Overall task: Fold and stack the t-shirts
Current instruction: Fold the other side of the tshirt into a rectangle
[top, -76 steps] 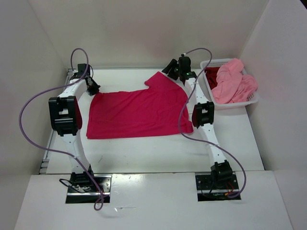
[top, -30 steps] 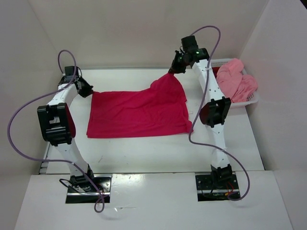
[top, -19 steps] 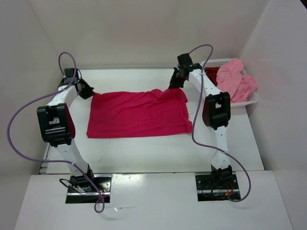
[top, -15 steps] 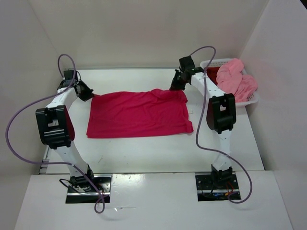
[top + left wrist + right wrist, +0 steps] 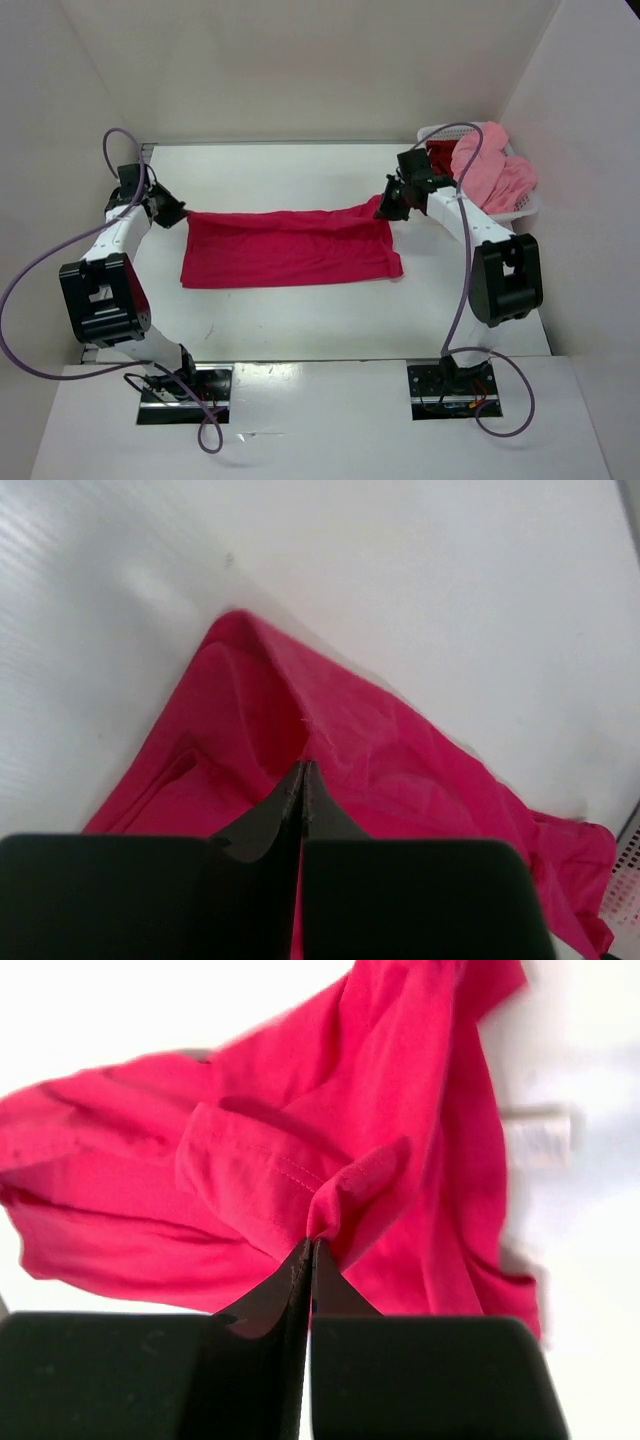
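Pinching the far left corner of the crimson-pink t-shirt [image 5: 290, 250], the left gripper [image 5: 176, 213] has its jaws pressed together on a raised peak of cloth. The left wrist view shows this peak caught right at the tips, where the overhead view gives only a dark shape at the shirt's edge. The shirt lies spread across the middle of the white worktop [image 5: 300, 320]. From above, its far edge appears doubled over toward the near side in a long band. At the far right corner the right gripper [image 5: 388, 207] is likewise clamped on the cloth. Its wrist view shows a stitched hem bunched into a small tuck between the closed tips, a detail too small to read from above. The overhead view takes in the white lattice basket [image 5: 528, 208] at the worktop's far right corner. A light salmon pink t-shirt [image 5: 488, 168] is heaped over its rim, and a dark red t-shirt [image 5: 438, 155] shows inside at its left end.
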Tool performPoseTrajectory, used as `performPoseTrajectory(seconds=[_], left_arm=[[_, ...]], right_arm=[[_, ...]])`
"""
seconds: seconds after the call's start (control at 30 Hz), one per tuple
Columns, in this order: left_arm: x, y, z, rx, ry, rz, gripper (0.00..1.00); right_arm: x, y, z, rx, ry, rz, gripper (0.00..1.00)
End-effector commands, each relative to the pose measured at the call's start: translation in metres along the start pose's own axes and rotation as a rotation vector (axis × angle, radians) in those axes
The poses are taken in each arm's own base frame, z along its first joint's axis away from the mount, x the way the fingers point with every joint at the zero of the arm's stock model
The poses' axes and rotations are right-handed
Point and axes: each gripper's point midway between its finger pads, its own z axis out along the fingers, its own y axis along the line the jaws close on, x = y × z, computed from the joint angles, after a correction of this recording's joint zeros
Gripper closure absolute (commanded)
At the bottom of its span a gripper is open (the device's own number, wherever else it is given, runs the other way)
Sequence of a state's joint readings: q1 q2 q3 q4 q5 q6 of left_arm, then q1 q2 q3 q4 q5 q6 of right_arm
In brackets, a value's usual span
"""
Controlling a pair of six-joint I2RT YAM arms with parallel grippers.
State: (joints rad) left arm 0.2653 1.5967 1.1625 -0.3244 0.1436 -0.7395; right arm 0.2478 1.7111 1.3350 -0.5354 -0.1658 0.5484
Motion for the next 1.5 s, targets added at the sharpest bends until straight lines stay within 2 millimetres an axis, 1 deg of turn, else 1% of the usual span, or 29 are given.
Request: performPoseTrajectory(seconds=[0.0, 0.07, 0.1, 0.17, 0.2, 0.33, 0.37, 0.4, 0.47, 0.53, 0.6, 0.63, 0.7, 0.73, 0.77, 0.8, 0.83, 0.87, 0.9, 0.93, 0.97, 1.0, 1.03, 1.07, 1.1, 1.13, 1.23, 1.37, 1.47], left_arm=[[0.005, 0.014, -0.006, -0.014, 0.002, -0.02, 1.0], [0.011, 0.022, -0.005, -0.019, 0.023, -0.035, 1.0], [0.014, 0.03, -0.004, -0.028, 0.036, -0.05, 1.0], [0.02, 0.036, -0.006, -0.034, 0.051, -0.053, 1.0], [0.027, 0.046, -0.004, -0.054, 0.068, -0.066, 1.0], [0.035, 0.056, -0.008, -0.049, 0.106, -0.123, 1.0], [0.042, 0.064, -0.006, -0.064, 0.132, -0.139, 0.96], [0.043, 0.062, -0.006, -0.056, 0.138, -0.14, 0.89], [0.043, 0.069, -0.01, -0.066, 0.143, -0.171, 0.71], [0.038, 0.065, -0.018, -0.058, 0.115, -0.163, 0.51], [0.025, 0.054, -0.027, -0.028, 0.073, -0.157, 0.51], [0.018, 0.037, -0.036, 0.009, 0.045, -0.128, 0.52], [0.016, 0.022, -0.038, 0.018, 0.02, -0.068, 0.55], [0.02, 0.013, -0.036, 0.032, 0.018, -0.033, 0.57], [0.031, -0.006, -0.033, 0.068, 0.041, 0.013, 0.59], [0.04, -0.013, -0.026, 0.08, 0.06, 0.035, 0.62], [0.044, -0.023, -0.022, 0.096, 0.07, 0.056, 0.64], [0.058, -0.036, -0.017, 0.112, 0.103, 0.089, 0.66], [0.062, -0.039, -0.005, 0.104, 0.119, 0.101, 0.68], [0.07, -0.038, 0.002, 0.093, 0.144, 0.107, 0.69], [0.071, -0.037, 0.007, 0.084, 0.154, 0.094, 0.69], [0.084, -0.037, 0.017, 0.096, 0.208, 0.094, 0.69], [0.086, -0.036, 0.023, 0.09, 0.215, 0.081, 0.7], [0.09, -0.031, 0.031, 0.077, 0.229, 0.078, 0.72], [0.09, -0.026, 0.035, 0.07, 0.24, 0.067, 0.72], [0.092, -0.024, 0.037, 0.063, 0.248, 0.065, 0.72], [0.092, -0.007, 0.045, 0.048, 0.265, 0.016, 0.73], [0.092, 0.005, 0.051, 0.034, 0.272, -0.015, 0.73], [0.093, 0.011, 0.054, 0.025, 0.274, -0.024, 0.73]], right_arm=[[0.011, -0.014, -0.011, 0.019, -0.021, 0.005, 0.99], [0.023, -0.019, -0.017, 0.027, -0.009, 0.023, 0.99], [0.033, -0.03, -0.016, 0.047, 0.011, 0.048, 0.99], [0.042, -0.033, -0.024, 0.046, 0.009, 0.073, 0.98], [0.054, -0.045, -0.022, 0.069, 0.032, 0.101, 0.98], [0.079, -0.058, -0.024, 0.079, 0.078, 0.14, 0.95], [0.086, -0.062, -0.026, 0.083, 0.084, 0.141, 0.95], [0.088, -0.063, -0.027, 0.083, 0.085, 0.141, 0.95], [0.085, -0.062, -0.029, 0.085, 0.069, 0.139, 0.91], [0.077, -0.059, -0.032, 0.085, 0.051, 0.126, 0.74], [0.054, -0.046, -0.044, 0.062, 0.001, 0.089, 0.64], [0.034, -0.035, -0.052, 0.047, -0.054, 0.081, 0.6], [0.022, -0.024, -0.054, 0.04, -0.085, 0.037, 0.6], [0.02, -0.02, -0.051, 0.045, -0.087, 0.028, 0.71], [0.014, -0.011, -0.049, 0.032, -0.09, 0.005, 0.8], [0.018, 0.002, -0.041, 0.014, -0.077, -0.022, 0.89], [0.025, 0.005, -0.023, 0.022, -0.043, -0.036, 1.0], [0.021, 0.015, -0.016, 0.018, -0.056, -0.056, 1.0], [0.034, 0.023, 0.004, 0.024, -0.018, -0.088, 1.0], [0.029, 0.035, 0.01, 0.013, -0.034, -0.115, 0.96], [0.031, 0.041, 0.017, 0.013, -0.034, -0.128, 0.9], [0.037, 0.05, 0.025, -0.002, -0.027, -0.157, 0.81], [0.043, 0.051, 0.038, 0.008, -0.003, -0.165, 0.72], [0.046, 0.052, 0.043, 0.016, 0.003, -0.173, 0.61], [0.05, 0.061, 0.046, 0.005, 0.01, -0.19, 0.58], [0.058, 0.058, 0.055, 0.024, 0.028, -0.198, 0.56], [0.065, 0.059, 0.059, 0.049, 0.021, -0.232, 0.5], [0.074, 0.051, 0.066, 0.1, 0.027, -0.24, 0.5], [0.069, 0.041, 0.067, 0.158, 0.006, -0.244, 0.52]])
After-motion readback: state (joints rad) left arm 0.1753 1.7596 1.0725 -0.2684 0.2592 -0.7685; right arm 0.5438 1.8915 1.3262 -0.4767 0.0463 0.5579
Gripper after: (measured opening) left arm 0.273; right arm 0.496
